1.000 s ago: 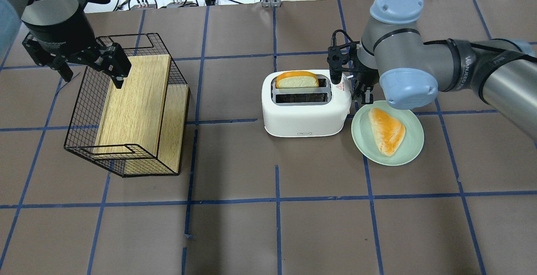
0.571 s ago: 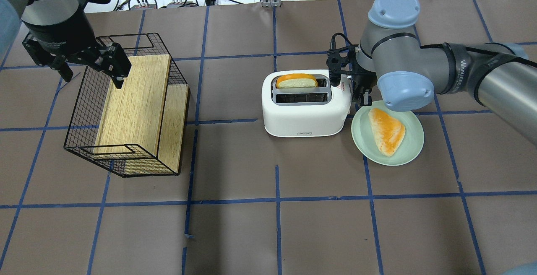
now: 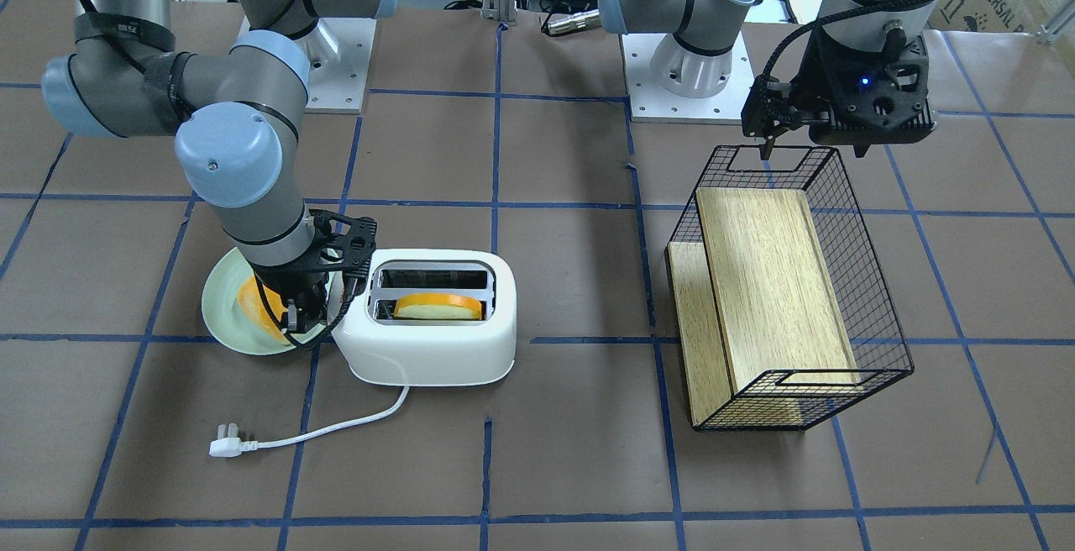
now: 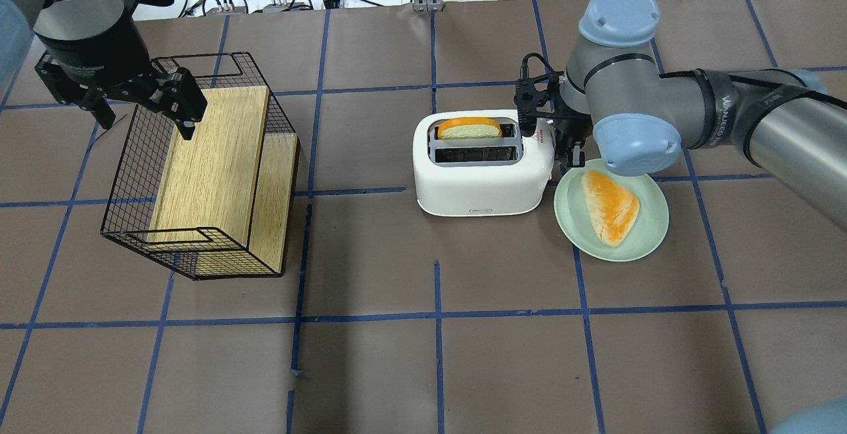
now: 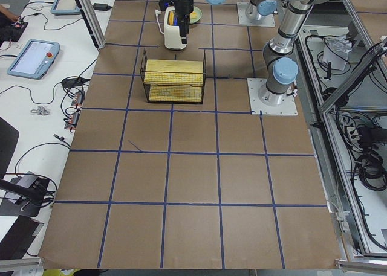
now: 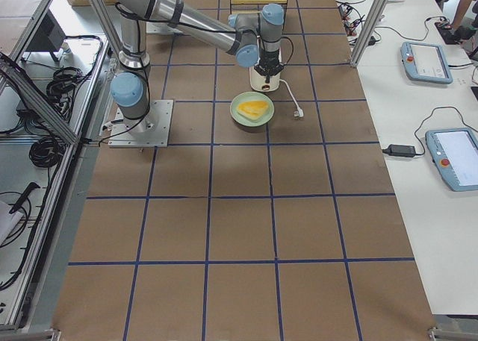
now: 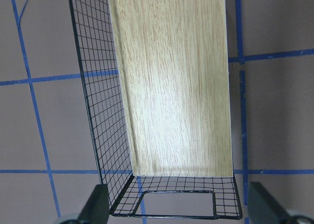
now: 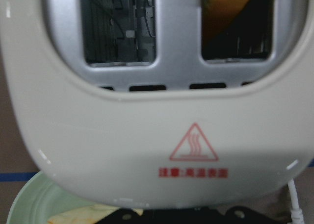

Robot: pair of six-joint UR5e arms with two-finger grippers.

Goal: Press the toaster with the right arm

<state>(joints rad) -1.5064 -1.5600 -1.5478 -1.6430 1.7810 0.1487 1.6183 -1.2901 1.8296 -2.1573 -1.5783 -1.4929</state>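
The white toaster point(image 4: 480, 182) stands mid-table with an orange-crusted bread slice point(image 4: 470, 128) low in its far slot; the near slot is empty. My right gripper point(image 4: 568, 149) is shut and points down at the toaster's right end, between it and the plate; in the front-facing view the right gripper point(image 3: 304, 316) touches that end. The lever is hidden behind it. The right wrist view shows the toaster's top end point(image 8: 157, 136) with its red heat warning very close. My left gripper point(image 4: 147, 123) is open and empty over the far end of the wire basket point(image 4: 132, 176).
A pale green plate point(image 4: 645, 235) with a bread piece point(image 4: 610, 206) touches the toaster's right side. The toaster's white cord and plug point(image 3: 227, 448) lie loose on the operators' side. The basket holds wooden boards point(image 4: 212, 163).
The bread slice has sunk lower into the toaster slot. My right wrist has shifted slightly along the toaster's end. The left arm has not moved.
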